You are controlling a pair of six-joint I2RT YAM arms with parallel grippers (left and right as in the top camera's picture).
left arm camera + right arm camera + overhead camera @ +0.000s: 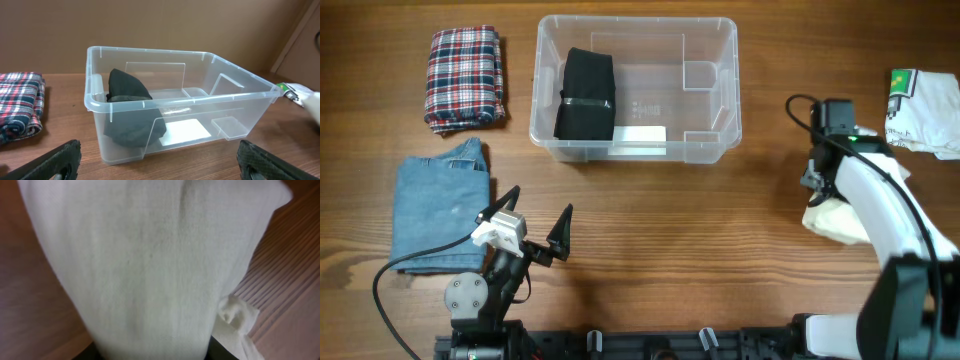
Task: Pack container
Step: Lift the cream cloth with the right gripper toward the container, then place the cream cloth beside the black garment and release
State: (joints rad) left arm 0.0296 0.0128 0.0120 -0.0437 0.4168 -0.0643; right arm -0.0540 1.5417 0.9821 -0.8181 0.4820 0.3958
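The clear container (725, 95) stands at the back middle of the table, with a folded black garment (585, 95) in its left part and a white label (640, 135) on its floor. It also shows in the left wrist view (235, 92), with the black garment (127, 107) inside. My left gripper (535, 235) is open and empty in front of the container, its fingers at the bottom corners of the left wrist view (160, 165). My right gripper (817, 185) is shut on a cream garment (832, 222), lifted at the right. The cloth (150, 265) fills the right wrist view and the fingertips show at the bottom edge.
A folded plaid garment (465, 78) lies at the back left and also shows in the left wrist view (20, 105). Folded blue jeans (438, 205) lie at the front left beside the left arm. A white printed garment (925, 110) lies at the far right.
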